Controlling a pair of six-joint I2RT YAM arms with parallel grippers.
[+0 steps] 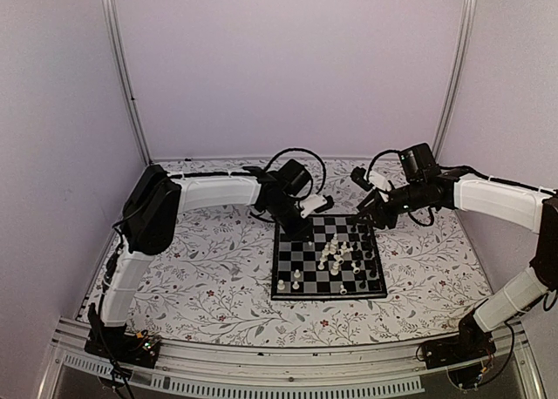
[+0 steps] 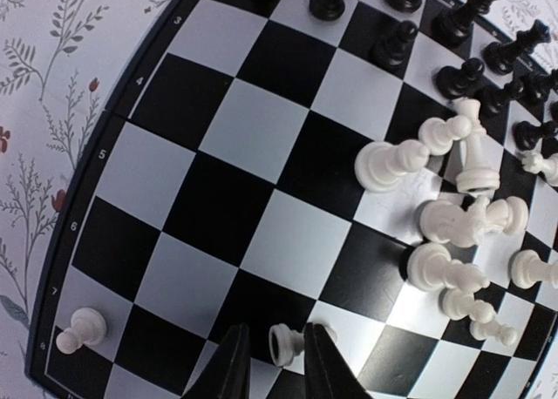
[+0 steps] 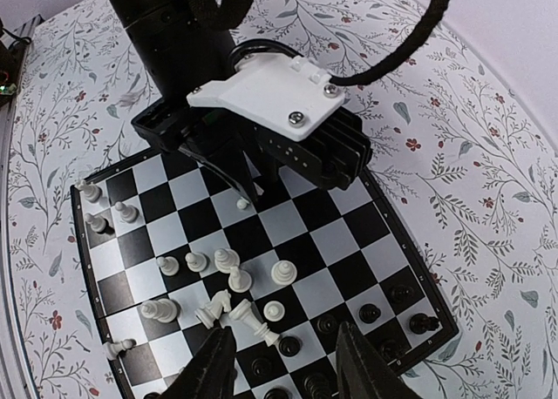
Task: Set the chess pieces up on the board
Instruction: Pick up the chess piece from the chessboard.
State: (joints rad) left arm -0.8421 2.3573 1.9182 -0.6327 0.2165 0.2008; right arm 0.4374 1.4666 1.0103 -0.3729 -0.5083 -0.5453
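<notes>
The board [image 1: 292, 253] lies in the middle of the table. White chess pieces [image 1: 336, 255] lie tumbled in a heap at its centre, and black chess pieces [image 3: 370, 313] stand along one edge. My left gripper [image 2: 277, 336] is low over the board, open, with its fingers on either side of a tipped white pawn [image 2: 286, 342]. A gap shows between that pawn's base and the left finger. My right gripper [image 3: 283, 329] hovers open near the board's far-right corner with nothing between its fingers.
Single white pawns [image 1: 296, 281] stand on the board's near-left squares, one [image 2: 80, 329] in a corner. The floral table surface [image 1: 200, 277] surrounds the board. The left arm's wrist [image 3: 279, 111] hangs over the board's far side, close to my right gripper.
</notes>
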